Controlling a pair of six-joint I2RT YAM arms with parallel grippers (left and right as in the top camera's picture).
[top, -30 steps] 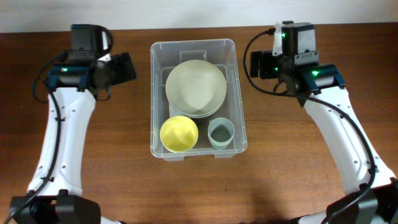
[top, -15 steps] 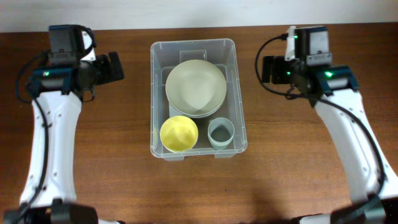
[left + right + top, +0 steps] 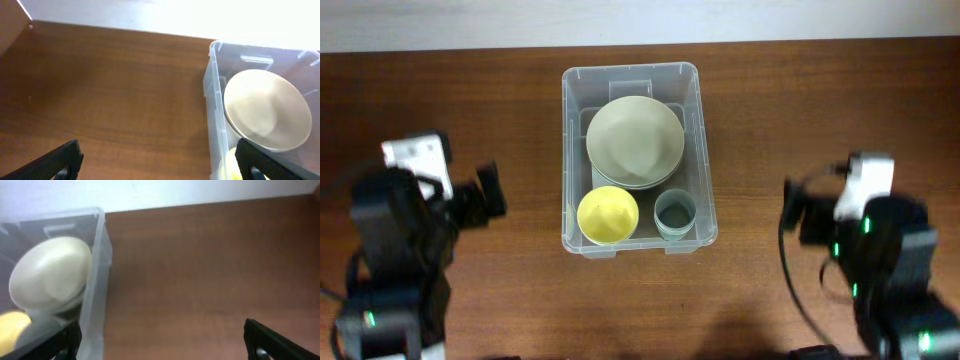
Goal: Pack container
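The container [image 3: 631, 69], a clear rectangular tub, stands at the table's middle. It holds stacked pale green bowls [image 3: 634, 140], a yellow bowl [image 3: 608, 215] and a grey-green cup [image 3: 674, 213]. My left gripper [image 3: 485, 195] is open and empty, left of the tub over bare wood. My right gripper [image 3: 805, 215] is open and empty, right of the tub. The left wrist view shows the fingers [image 3: 157, 162] spread wide, with the tub wall [image 3: 212, 100] and pale bowl [image 3: 265, 110] at right. The right wrist view shows the fingers [image 3: 165, 342] spread, with the tub wall [image 3: 97, 280] and bowl [image 3: 50, 275] at left.
The brown wooden table [image 3: 800, 110] stretches on both sides of the tub. A pale wall runs along the table's far edge [image 3: 640, 20]. Both arm bodies sit low at the near corners.
Both arms have pulled back from the tub's far end toward the table's near side, and outward. The tub and its contents have not moved.
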